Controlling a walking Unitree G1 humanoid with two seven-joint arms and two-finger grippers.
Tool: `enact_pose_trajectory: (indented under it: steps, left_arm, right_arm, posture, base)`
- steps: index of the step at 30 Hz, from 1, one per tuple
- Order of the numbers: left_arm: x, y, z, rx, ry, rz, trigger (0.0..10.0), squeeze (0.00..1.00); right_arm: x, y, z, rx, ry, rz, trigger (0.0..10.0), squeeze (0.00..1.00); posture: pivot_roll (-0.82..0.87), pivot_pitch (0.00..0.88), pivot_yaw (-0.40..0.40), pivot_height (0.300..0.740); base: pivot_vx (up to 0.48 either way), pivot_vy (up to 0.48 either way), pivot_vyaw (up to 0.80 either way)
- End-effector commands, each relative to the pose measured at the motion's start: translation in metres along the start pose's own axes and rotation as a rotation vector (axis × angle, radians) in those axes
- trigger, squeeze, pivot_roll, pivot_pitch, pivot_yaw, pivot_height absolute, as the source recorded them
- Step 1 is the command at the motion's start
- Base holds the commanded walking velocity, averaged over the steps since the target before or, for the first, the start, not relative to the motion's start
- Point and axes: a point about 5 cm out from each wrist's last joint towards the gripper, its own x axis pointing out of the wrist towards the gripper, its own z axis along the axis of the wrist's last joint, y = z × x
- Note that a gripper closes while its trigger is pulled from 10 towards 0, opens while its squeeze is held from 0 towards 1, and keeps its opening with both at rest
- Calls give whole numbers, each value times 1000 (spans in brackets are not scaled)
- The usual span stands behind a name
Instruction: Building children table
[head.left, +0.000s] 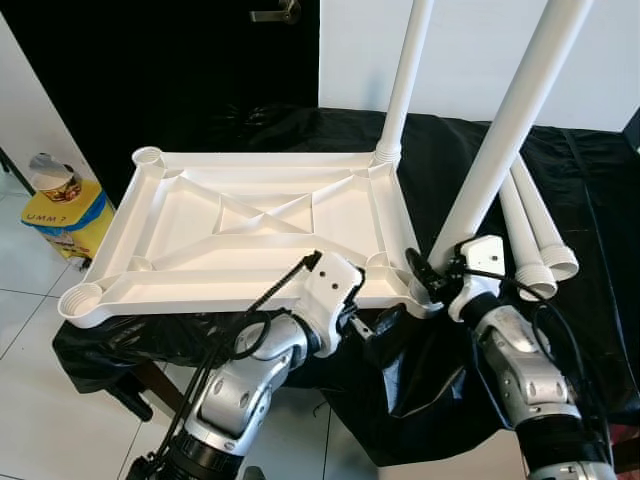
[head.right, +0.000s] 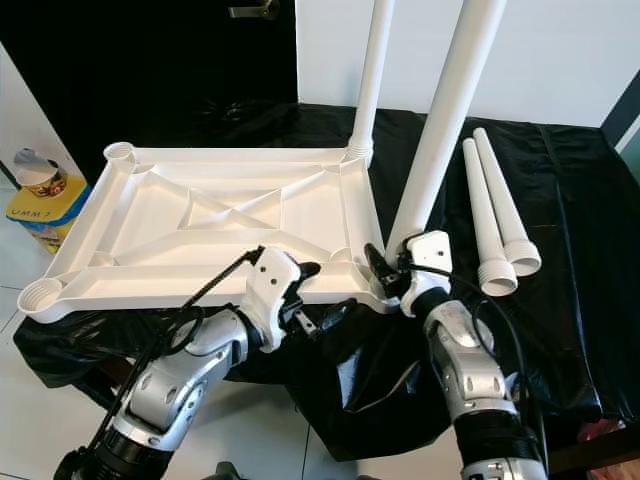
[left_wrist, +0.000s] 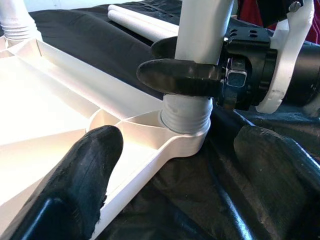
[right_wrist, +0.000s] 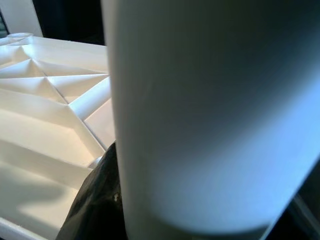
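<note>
A white plastic tabletop (head.left: 250, 225) lies upside down on a black cloth. One white leg (head.left: 405, 80) stands in its far right corner socket. A second leg (head.left: 505, 140) stands tilted in the near right socket (left_wrist: 186, 132). My right gripper (head.left: 432, 275) is shut on this leg just above its threaded base, one finger (left_wrist: 180, 77) wrapping round it. My left gripper (head.left: 385, 322) is open at the tabletop's front edge beside that corner, one finger (left_wrist: 75, 190) over the rim, the other over the cloth. Two loose legs (head.left: 540, 235) lie on the cloth at the right.
The two left corner sockets (head.left: 148, 157) (head.left: 82, 300) stand empty. A yellow bag with a tin (head.left: 65, 215) sits on the tiled floor at the left. A dark door is behind the table, a white wall to the right.
</note>
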Motion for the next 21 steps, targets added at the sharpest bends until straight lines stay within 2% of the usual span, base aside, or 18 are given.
enact_pose_trajectory:
  steps: [1,2,6,8,10,11,12,18,19,21]
  left_arm:
    - [-3,1,0,5,6,5,10000,0]
    - [-3,1,0,5,6,5,10000,0]
    - [-6,4,-1,4,14,13,10000,0]
    - [-6,4,-1,4,14,13,10000,0]
    - [-8,7,-1,8,22,23,10000,0]
    - [-8,7,-1,8,22,23,10000,0]
    - [-8,8,0,8,21,29,10000,0]
    - [-10,9,2,9,16,39,10000,0]
    - [-10,10,2,10,15,41,10000,0]
    - [-11,11,3,12,13,46,10000,0]
  right_arm:
    - [-6,6,-17,40,74,-46,10000,0]
    - [-6,6,-17,40,74,-46,10000,0]
    - [-7,12,-18,76,78,-199,10000,0]
    - [-7,12,-18,76,78,-199,10000,0]
    - [-7,21,-20,87,91,-325,10000,0]
    - [-7,21,-20,87,91,-325,10000,0]
    - [-7,28,-19,99,84,-373,10000,0]
    - [-7,41,-15,118,62,-413,10000,0]
    - [-7,41,-13,125,49,-400,10000,1000]
    - [-8,40,-11,118,29,-394,10000,1000]
  posture:
    - [19,68,-20,740]
    - [19,68,-20,740]
    - [18,73,-17,740]
    - [18,73,-17,740]
    - [20,84,-17,740]
    - [20,84,-17,740]
    - [25,85,-16,740]
    - [26,89,-11,740]
    - [27,95,-11,740]
    - [28,97,-11,740]
  base:
    - [0,0,0]
    - [0,0,0]
    - [0,0,0]
    - [0,0,0]
    - [0,0,0]
    - [0,0,0]
    - [0,0,0]
    - [0,0,0]
    - [0,0,0]
    - [0,0,0]
